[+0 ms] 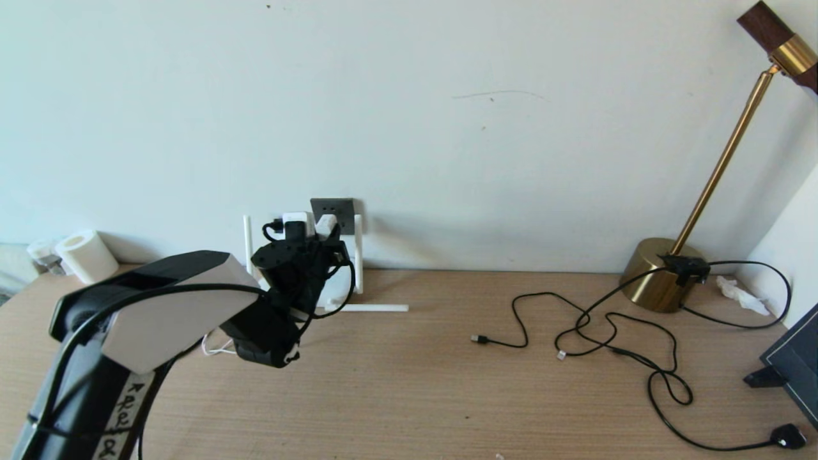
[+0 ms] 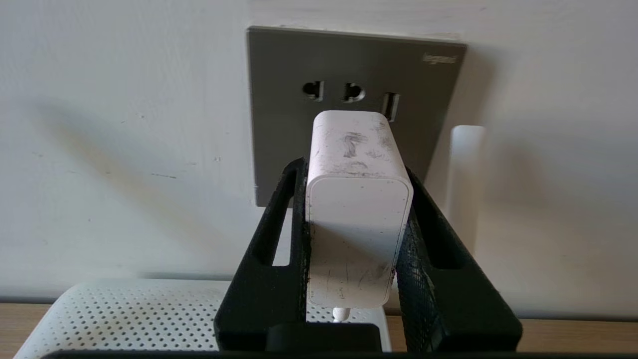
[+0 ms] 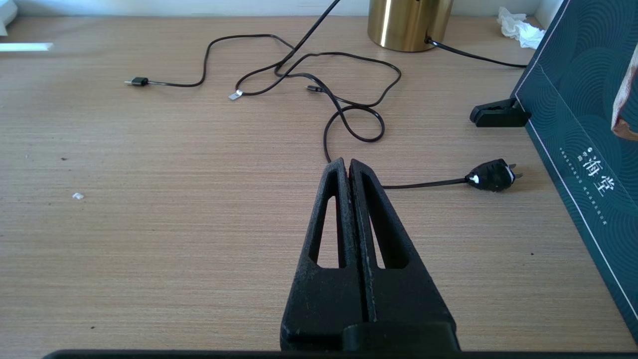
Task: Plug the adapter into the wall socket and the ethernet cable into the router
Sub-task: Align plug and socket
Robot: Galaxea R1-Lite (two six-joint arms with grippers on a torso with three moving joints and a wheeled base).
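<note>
My left gripper (image 2: 354, 167) is shut on the white adapter (image 2: 356, 209), gripping its two sides. The adapter's front end is up against the lower half of the dark grey wall socket (image 2: 349, 75); its pins are hidden. In the head view the gripper (image 1: 313, 239) is at the wall, with the adapter (image 1: 326, 225) against the lower half of the socket (image 1: 332, 207). The white router (image 2: 124, 314) lies under the gripper, mostly hidden in the head view. The ethernet cable's black plug end (image 1: 479, 339) lies on the table. My right gripper (image 3: 346, 163) hovers shut and empty over the table, with that plug (image 3: 137, 81) far ahead of it.
Router antennas stand by the socket (image 1: 247, 243) (image 1: 358, 252), and one lies flat (image 1: 367, 308). Thin black cables (image 1: 613, 332) tangle at the right near a brass lamp (image 1: 658, 275). A black mains plug (image 3: 491, 174) and a dark green box (image 3: 573, 124) lie near my right gripper. A paper roll (image 1: 86, 255) stands far left.
</note>
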